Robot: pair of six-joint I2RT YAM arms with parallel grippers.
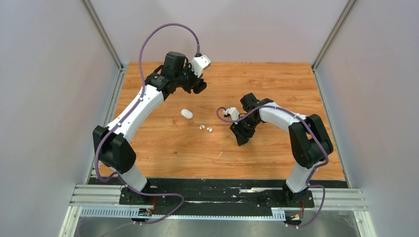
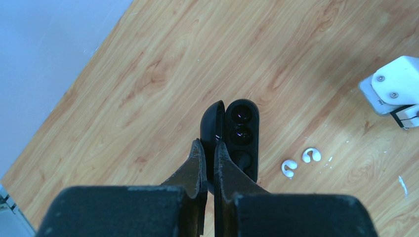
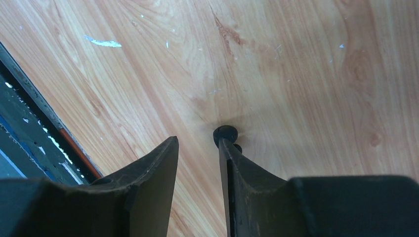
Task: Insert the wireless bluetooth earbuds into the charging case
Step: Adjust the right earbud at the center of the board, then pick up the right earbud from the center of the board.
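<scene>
While the left gripper (image 2: 210, 165) pinches the glossy black case (image 2: 242, 133) by its open lid, two C-shaped white buds (image 2: 289, 168) lie on the wood-grain table (image 2: 148, 74). The right gripper (image 3: 197, 145), spread, has a round black bud (image 3: 225, 133) touching one fingertip. An oval white case (image 1: 186, 114) sits nearby.

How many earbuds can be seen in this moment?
3. Two white earbuds lie side by side on the table; one black earbud sits at a fingertip of the right gripper. Another may be hidden behind that finger or in the black case.
</scene>
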